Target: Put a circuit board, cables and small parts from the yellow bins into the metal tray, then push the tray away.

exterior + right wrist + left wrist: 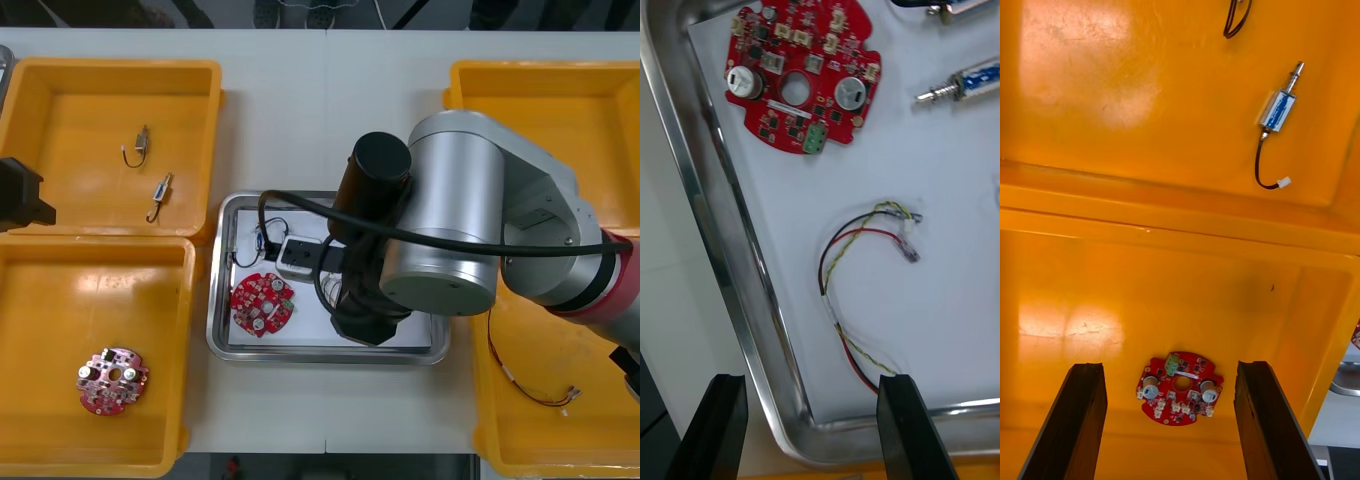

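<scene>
Over the tray [216, 300] at mid-frame, your right gripper [811, 382] hangs spread, holding nothing. The red-and-yellow cable [836, 259] lies inside near the board [812, 112]. Lift straight up, I'd say, so you don't snag the cable end. Left gripper [1169, 367], also spread, waits over the left bins [100, 100].

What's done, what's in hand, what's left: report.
Done: round red circuit board, red and yellow cable and small metal part lie in the metal tray. In hand: nothing; right gripper open over the tray, left gripper open over a yellow bin. Left: pushing the tray away.
</scene>
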